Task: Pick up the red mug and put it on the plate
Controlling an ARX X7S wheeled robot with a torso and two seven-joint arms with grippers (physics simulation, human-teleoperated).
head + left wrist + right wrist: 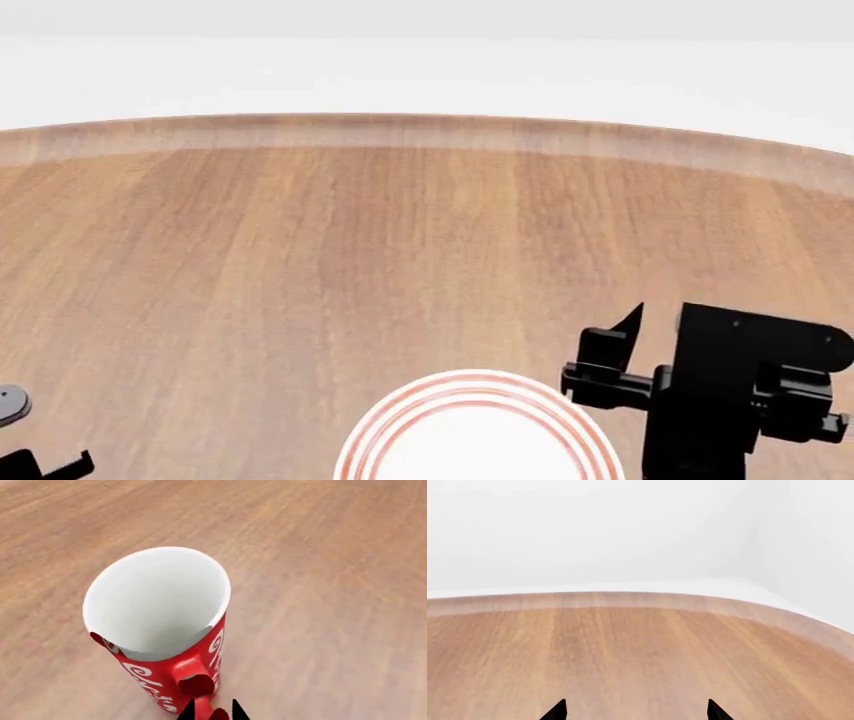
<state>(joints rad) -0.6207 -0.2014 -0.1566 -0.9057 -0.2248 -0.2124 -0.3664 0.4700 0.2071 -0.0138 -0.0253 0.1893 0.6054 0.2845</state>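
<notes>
The red mug (160, 630), with white script pattern and white inside, fills the left wrist view, seen from above. Its red handle (195, 680) points toward my left gripper (213, 711), whose two black fingertips stand close together with the handle between them. I cannot tell whether the mug rests on the wood or is lifted. The mug is out of the head view. The plate (400, 420), white with red rings, lies at the near edge of the head view. My right gripper (607, 350) hovers by the plate's right side, open and empty, its tips wide apart in its wrist view (636, 712).
The wooden table (400, 230) stretches far ahead to a rounded far edge, with white floor beyond. A bit of my left arm (40, 465) shows at the near left corner of the head view.
</notes>
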